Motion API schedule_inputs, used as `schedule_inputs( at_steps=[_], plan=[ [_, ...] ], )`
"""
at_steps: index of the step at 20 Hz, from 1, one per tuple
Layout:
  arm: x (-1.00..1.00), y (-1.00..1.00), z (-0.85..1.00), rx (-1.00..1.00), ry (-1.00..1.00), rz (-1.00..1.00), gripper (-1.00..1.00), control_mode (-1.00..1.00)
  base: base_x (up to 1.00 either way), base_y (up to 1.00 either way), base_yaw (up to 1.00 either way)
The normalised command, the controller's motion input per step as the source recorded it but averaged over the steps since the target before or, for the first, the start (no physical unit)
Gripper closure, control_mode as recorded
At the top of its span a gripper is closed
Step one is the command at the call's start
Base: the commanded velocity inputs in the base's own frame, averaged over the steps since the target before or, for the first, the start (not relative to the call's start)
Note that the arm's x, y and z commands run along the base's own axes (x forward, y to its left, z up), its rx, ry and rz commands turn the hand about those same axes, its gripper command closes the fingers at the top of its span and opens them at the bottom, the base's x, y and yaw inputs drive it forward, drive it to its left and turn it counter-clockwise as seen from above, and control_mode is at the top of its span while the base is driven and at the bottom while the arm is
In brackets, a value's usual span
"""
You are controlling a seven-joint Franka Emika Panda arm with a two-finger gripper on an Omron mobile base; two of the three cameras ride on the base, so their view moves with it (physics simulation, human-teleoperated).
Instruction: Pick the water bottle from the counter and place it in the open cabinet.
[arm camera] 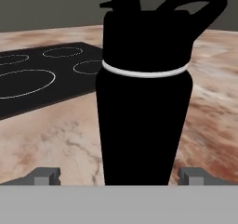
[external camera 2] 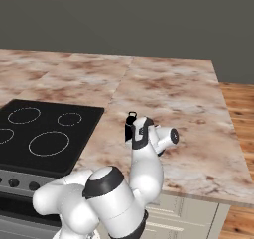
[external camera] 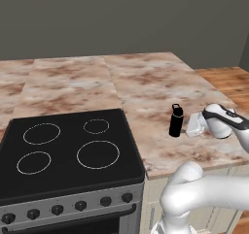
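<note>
The water bottle [external camera: 176, 121] stands upright on the marbled counter [external camera: 146, 77], near its front edge and just right of the stovetop. My gripper [external camera: 190, 126] comes at it level from the right and is open. Close up in the hand view, the water bottle [arm camera: 142, 107] is matte black with a thin white ring under the cap and a loop handle. It stands between my two fingertips [arm camera: 44, 175], nearer the right one, and neither visibly presses on it. From the right base camera my arm covers part of the water bottle [external camera 2: 131, 119]. The open cabinet is out of view.
A glossy black stovetop [external camera: 68, 145] with white rings lies left of the bottle, with control knobs [external camera: 80, 206] along its front. Wooden floor [external camera: 228, 82] shows beyond the counter's right end. A grey wall runs behind the counter [external camera 2: 173, 84].
</note>
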Motion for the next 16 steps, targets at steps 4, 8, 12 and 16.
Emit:
schedule_inputs(
  at_steps=[4,8,12,16],
  plan=[
    [0.10,0.00,0.00,0.00,0.00,0.00,-1.00,-1.00,0.00,0.00,0.00],
    [0.08,0.00,0.00,0.00,0.00,0.00,-1.00,-1.00,0.00,0.00,0.00],
    [0.00,0.00,0.00,0.00,0.00,0.00,-1.00,-1.00,0.00,0.00,0.00],
    [0.04,0.00,0.00,0.00,0.00,0.00,-1.00,-1.00,0.00,0.00,0.00]
  ],
)
